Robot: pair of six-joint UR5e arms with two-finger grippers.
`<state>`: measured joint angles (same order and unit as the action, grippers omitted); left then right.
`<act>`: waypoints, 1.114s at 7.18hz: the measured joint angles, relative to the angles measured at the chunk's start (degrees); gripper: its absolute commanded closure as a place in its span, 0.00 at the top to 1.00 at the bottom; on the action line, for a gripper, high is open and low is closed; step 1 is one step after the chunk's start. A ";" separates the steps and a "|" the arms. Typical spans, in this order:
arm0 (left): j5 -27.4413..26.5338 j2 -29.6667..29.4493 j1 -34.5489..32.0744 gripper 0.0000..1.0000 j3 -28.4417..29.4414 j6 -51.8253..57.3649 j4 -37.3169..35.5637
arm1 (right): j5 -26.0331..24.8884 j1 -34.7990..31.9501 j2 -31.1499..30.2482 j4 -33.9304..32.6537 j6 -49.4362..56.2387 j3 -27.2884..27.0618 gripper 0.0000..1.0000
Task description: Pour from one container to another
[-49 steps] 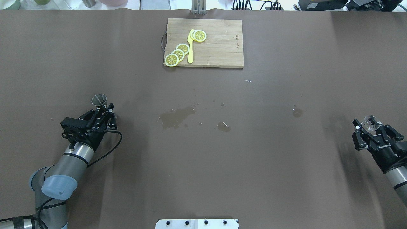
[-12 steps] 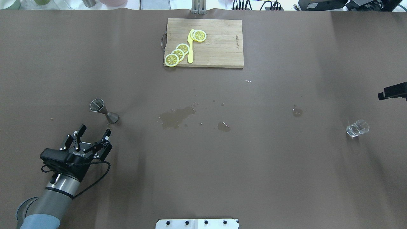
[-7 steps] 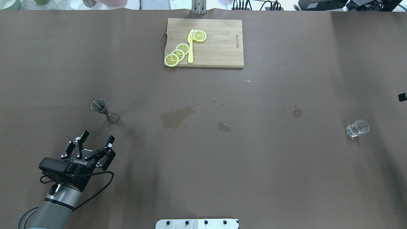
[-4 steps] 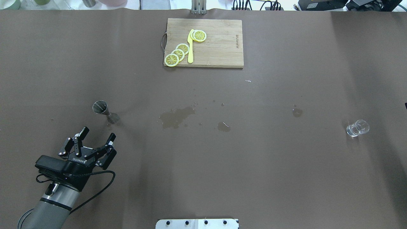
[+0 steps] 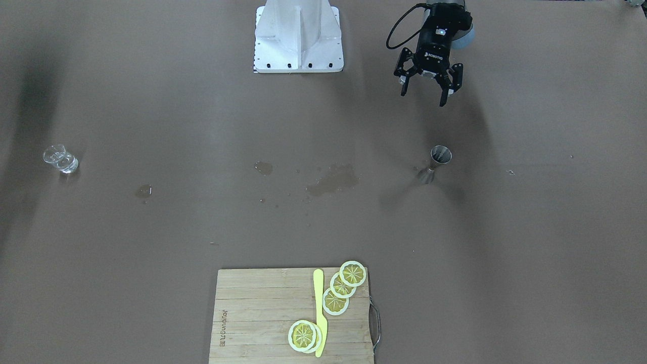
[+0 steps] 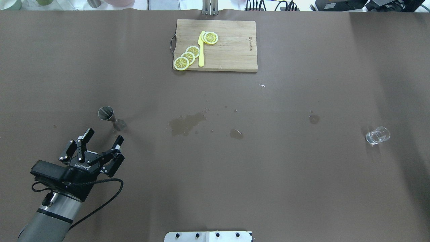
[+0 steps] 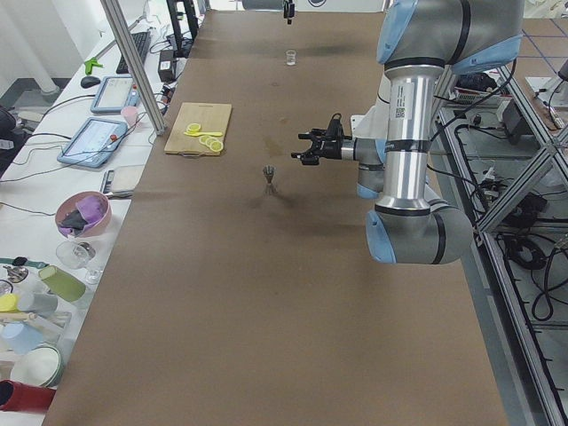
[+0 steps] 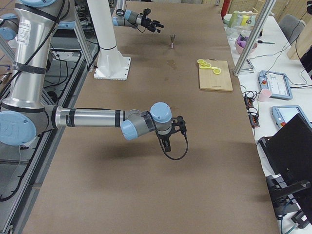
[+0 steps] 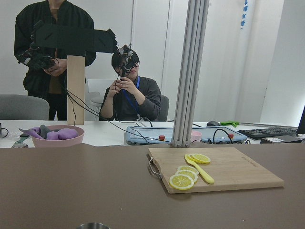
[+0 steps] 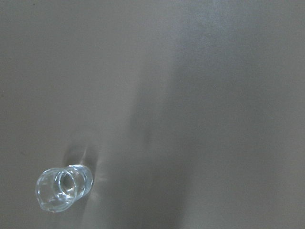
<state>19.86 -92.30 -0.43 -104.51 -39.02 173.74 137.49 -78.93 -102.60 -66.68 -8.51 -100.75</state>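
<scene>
A brown tabletop (image 6: 215, 174) was seen from above. The left end effector (image 6: 103, 137) was held with its fingers spread wide and nothing between them, just short of the steel jigger (image 6: 112, 118) and apart from it. The jigger was stood upright on the robot's left side of the tabletop; its upright stance was made plain in the exterior left view. The clear glass cup (image 6: 377, 135) was set far off on the robot's right side, with wet patches (image 6: 186, 122) between the two.

The right arm was missed entirely by the overhead and front-facing views. In the exterior right view the right end effector (image 8: 166, 143) was shown raised above the tabletop and pointed down; whether it was spread or closed cannot be told. From its wrist camera the cup was seen below.

At the far edge a cutting board (image 6: 231, 50) was laid with lemon slices (image 6: 188, 56) and a yellow knife (image 6: 201, 50).
</scene>
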 measured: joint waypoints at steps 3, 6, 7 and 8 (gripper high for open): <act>0.00 -1.54 0.05 0.98 -0.98 1.22 -0.63 | -0.18 -3.82 -0.71 -8.25 0.10 -0.08 1.00; 0.00 -2.08 0.20 0.98 -0.36 1.23 -0.69 | -1.36 -5.68 -0.72 -17.99 0.82 0.21 1.00; -0.02 -2.24 0.28 0.98 -0.21 1.23 -0.69 | -3.02 -5.75 -0.71 -18.73 1.89 0.55 1.00; -0.03 -2.37 0.31 0.98 -0.14 1.22 -0.69 | -3.98 -5.77 -0.66 -19.03 3.07 0.63 1.00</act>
<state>19.83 -94.67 -0.13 -104.65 -37.79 173.06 133.52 -84.70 -103.27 -85.71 -5.44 -100.12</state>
